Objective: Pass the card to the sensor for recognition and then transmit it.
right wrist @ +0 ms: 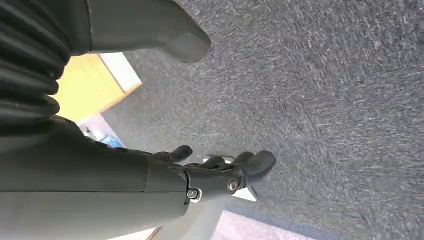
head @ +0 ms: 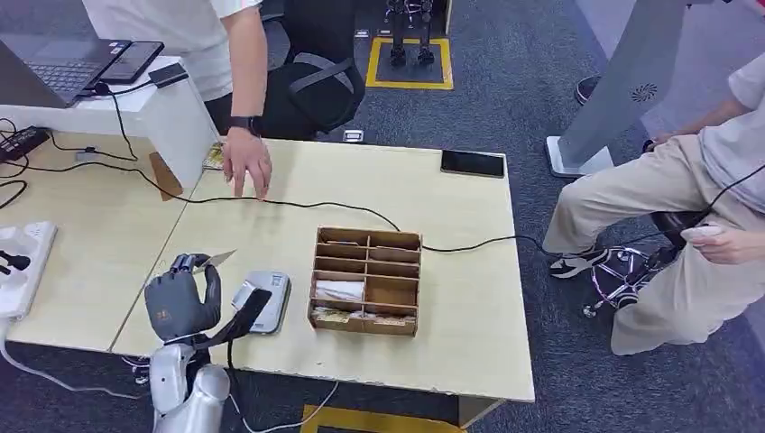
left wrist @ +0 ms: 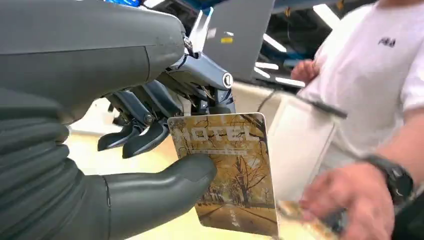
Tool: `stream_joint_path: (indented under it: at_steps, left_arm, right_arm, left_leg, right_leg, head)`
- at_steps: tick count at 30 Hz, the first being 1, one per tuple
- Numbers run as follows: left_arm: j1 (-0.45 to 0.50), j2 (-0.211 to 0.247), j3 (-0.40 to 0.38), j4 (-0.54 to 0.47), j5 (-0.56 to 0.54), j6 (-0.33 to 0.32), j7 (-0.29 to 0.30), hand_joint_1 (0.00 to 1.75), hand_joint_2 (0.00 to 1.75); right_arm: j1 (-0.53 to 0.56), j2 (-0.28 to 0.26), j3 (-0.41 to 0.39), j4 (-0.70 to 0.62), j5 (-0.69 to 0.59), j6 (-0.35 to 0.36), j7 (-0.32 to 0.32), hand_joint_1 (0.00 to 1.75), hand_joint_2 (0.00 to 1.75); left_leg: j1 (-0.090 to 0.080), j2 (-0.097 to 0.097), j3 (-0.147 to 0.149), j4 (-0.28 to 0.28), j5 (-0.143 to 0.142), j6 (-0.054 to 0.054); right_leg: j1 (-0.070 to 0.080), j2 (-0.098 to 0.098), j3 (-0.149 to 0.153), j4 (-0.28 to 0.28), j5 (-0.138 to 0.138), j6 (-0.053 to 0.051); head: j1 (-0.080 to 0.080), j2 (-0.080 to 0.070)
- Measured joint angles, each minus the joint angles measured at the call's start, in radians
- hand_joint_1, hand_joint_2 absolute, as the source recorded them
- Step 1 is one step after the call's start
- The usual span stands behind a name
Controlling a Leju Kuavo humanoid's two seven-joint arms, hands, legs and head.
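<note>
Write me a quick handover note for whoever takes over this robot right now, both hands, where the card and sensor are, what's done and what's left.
Left robot hand: holds the hotel card between thumb and fingers, raised above the table.
Right robot hand: hangs over the carpet, holding nothing, fingers apart.
Sensor: the grey pad on the table just beside the left robot hand, next to the wooden divider box.
Done: card picked up.
Left: present the card to the sensor, then hand it on. A person's hand rests on the table's far side.
</note>
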Motion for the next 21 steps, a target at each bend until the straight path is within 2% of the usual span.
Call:
stream_joint_path:
  at_steps: [6,12,21]
  left_arm:
    - [0.025,0.017,-0.072,0.063,0.014,0.001,0.035,1.75,1.75]
    - [0.039,0.036,-0.13,0.113,0.084,0.001,0.025,1.75,1.75]
    - [0.045,0.064,-0.178,0.167,0.125,0.002,0.03,1.75,1.75]
  right_arm:
    - [0.0,-0.001,0.0,0.0,0.0,0.009,-0.003,0.0,1.75]
    - [0.0,-0.003,0.0,0.0,0.0,0.013,-0.014,0.0,1.75]
    - [0.001,-0.003,0.0,0.0,-0.003,0.013,-0.02,0.0,1.75]
  left_leg:
    - [0.0,0.0,0.0,0.0,0.0,0.0]
    - [0.0,0.0,0.0,0.0,0.0,0.0]
    - [0.0,0.0,0.0,0.0,0.0,0.0]
  right_leg:
    - [0.0,0.0,0.0,0.0,0.0,0.0]
    - [0.0,0.0,0.0,0.0,0.0,0.0]
    - [0.0,0.0,0.0,0.0,0.0,0.0]
  head:
    - [0.0,0.0]
    - [0.0,0.0]
    - [0.0,0.0]
